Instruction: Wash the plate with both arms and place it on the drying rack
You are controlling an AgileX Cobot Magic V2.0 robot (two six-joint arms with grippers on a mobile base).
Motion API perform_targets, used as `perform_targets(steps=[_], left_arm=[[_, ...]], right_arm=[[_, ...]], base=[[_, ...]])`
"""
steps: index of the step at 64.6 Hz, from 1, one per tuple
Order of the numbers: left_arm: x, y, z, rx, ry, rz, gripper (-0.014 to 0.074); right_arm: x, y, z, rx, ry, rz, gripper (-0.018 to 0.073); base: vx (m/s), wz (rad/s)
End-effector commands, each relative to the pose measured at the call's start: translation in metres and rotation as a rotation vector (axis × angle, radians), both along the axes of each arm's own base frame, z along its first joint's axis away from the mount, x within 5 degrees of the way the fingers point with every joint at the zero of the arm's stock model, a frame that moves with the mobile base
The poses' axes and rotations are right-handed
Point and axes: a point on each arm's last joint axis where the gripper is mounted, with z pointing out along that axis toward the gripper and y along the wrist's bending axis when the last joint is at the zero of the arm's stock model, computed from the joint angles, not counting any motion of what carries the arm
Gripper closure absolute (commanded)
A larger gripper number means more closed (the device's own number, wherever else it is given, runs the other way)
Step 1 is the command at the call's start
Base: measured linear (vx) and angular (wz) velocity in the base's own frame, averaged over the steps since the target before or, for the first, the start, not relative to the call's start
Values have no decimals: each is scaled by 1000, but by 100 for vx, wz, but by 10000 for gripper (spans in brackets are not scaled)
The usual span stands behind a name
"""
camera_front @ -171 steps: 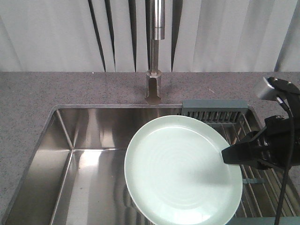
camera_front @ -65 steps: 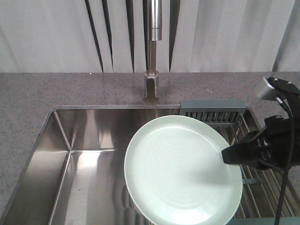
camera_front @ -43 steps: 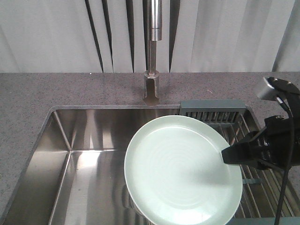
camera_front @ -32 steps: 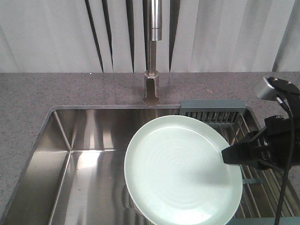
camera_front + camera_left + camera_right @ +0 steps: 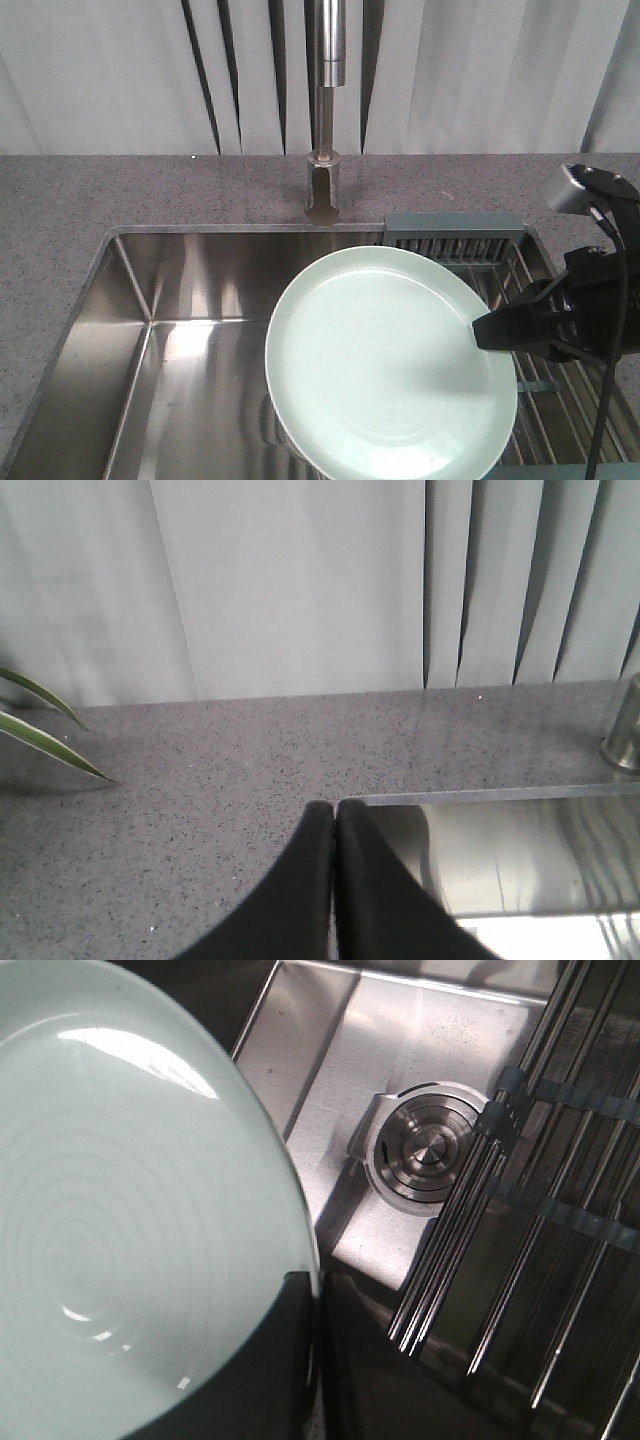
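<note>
The pale mint-green plate (image 5: 390, 360) hangs tilted over the right half of the steel sink, its face turned up. My right gripper (image 5: 482, 333) is shut on the plate's right rim; in the right wrist view the rim (image 5: 305, 1250) runs between the two black fingers. The drying rack (image 5: 560, 400) of steel bars lies over the sink's right end, with its grey-blue end piece (image 5: 455, 232) at the back; its bars (image 5: 520, 1200) show beside the plate. My left gripper (image 5: 335, 810) is shut on nothing, hovering at the sink's back left corner, out of the front view.
The steel sink basin (image 5: 190, 340) is sunk into a grey speckled counter (image 5: 100, 190). A tall steel tap (image 5: 325, 110) stands behind the sink's middle. The round drain (image 5: 425, 1150) lies under the rack's edge. Green leaf tips (image 5: 40, 730) reach over the counter at far left.
The plate and the right gripper have held still. Since the oldest frame the view has shifted slightly, so the tap and sink edge appear a little further left.
</note>
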Motion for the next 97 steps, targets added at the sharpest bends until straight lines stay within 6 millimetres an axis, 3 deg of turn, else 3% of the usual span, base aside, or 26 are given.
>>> perform_targets(steps=[1, 18, 37, 49, 83, 97], left_arm=[[12, -1, 11, -12, -71, -3, 603], [50, -2, -18, -7, 102, -4, 531], [99, -5, -37, 5, 306, -31, 198], [130, -14, -45, 42, 418, -159, 63], [199, -55, -46, -23, 350, -679, 34], [228, -65, -44, -62, 300, -807, 14]], right_arm=[[-1, 2, 14, 49, -55, -12, 561], [-1, 2, 14, 49, -55, -12, 561], [-1, 2, 14, 49, -55, -12, 561], [-1, 2, 14, 49, -55, -12, 561], [-1, 2, 14, 49, -54, -11, 561], [-1, 2, 14, 49, -54, -11, 561]], base=[[0, 0], [0, 0], [0, 0], [0, 0], [0, 0], [0, 0]])
